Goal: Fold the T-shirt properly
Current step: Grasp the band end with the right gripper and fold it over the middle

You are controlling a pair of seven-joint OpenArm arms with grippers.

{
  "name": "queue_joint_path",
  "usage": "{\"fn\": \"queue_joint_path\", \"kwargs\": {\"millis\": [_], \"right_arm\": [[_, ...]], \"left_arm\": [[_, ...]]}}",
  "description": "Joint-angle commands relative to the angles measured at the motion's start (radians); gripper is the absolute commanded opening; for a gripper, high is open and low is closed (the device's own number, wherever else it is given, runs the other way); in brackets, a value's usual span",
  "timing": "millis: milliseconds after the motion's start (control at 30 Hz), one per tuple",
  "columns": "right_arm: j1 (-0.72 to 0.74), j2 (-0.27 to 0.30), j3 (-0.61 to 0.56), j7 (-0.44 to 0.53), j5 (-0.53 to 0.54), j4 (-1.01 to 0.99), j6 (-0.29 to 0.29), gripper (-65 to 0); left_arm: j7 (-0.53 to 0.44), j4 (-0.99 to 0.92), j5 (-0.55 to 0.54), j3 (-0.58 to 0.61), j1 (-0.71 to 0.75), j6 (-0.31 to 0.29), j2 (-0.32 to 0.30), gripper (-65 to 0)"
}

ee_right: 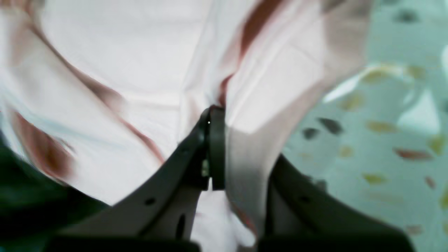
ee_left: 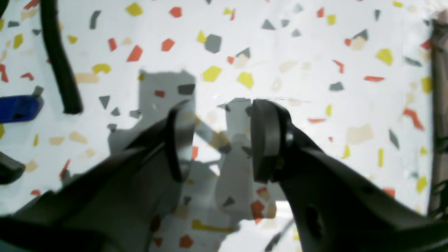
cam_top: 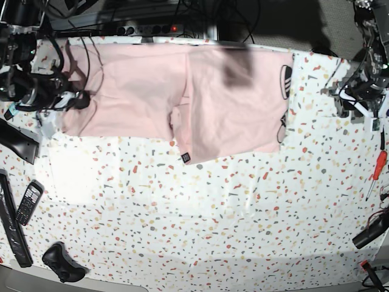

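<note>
left wrist view: the left hand [ee_left: 220,140] hangs partly open above the speckled counter [ee_left: 315,105], gripping nothing. right wrist view: the right hand [ee_right: 213,147] is pinched closed on the t-shirt [ee_right: 122,63]. base view: the t-shirt [cam_top: 182,97] lies along the counter's [cam_top: 213,225] far edge.

left gripper [ee_left: 220,140] jaws apart, above speckled table [ee_left: 315,52]
</note>
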Motion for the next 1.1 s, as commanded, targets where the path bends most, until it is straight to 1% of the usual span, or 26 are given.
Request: {"fn": "queue_joint_path", "kwargs": {"millis": [0,100,167,367,500,567,733,800,933,1000,1067], "right_arm": [[0.013,0.018,0.014,0.001,0.056,0.032,0.018,-65.0],[0.001,0.005,0.010,-0.001,0.125,0.093,0.018,-65.0],[-0.004,-0.025,0.003,-0.001,0.138,0.155,0.018,-65.0],[-0.009,-0.189,-0.018,-0.002,0.138,0.394,0.017,-65.0],[-0.009,-0.286,-0.101,-0.001,0.128,0.547,0.010,-65.0],[-0.009,-0.332,-0.167,-0.001,0.084,0.584,0.006,-65.0],[-0.002,-0.450,-0.343,0.027,-0.021,0.588,-0.003,-65.0],[0.006,-0.496,-0.403,0.061,-0.102,0.587,-0.008,-65.0],[0.016,-0.589,-0.496,0.130,-0.299,0.587,-0.037,-65.0],[0.016,-0.630,-0.526,0.162,-0.359,0.580,-0.043,-65.0],[0.017,-0.664,-0.551,0.190,-0.392,0.564,-0.047,-65.0]], "left_arm": [[-0.023,0.017,-0.018,-0.006,-0.003,-0.001,-0.021,-39.9],[-0.022,0.017,-0.030,-0.006,-0.002,0.000,-0.025,-39.9],[-0.023,0.017,-0.031,-0.006,-0.002,-0.001,-0.024,-39.9],[-0.022,0.017,-0.031,-0.006,-0.001,-0.001,-0.024,-39.9],[-0.022,0.017,-0.031,-0.006,-0.001,-0.001,-0.024,-39.9],[-0.022,0.017,-0.031,-0.006,-0.001,-0.001,-0.024,-39.9],[-0.022,0.017,-0.030,-0.006,0.001,-0.001,-0.024,-39.9],[-0.022,0.017,-0.030,-0.006,0.001,-0.001,-0.024,-39.9],[-0.021,0.017,-0.031,-0.005,0.002,-0.002,-0.024,-39.9],[-0.021,0.017,-0.031,-0.005,0.002,-0.019,-0.024,-39.9],[-0.018,0.017,-0.035,-0.005,0.002,-0.039,-0.024,-39.9]]}}
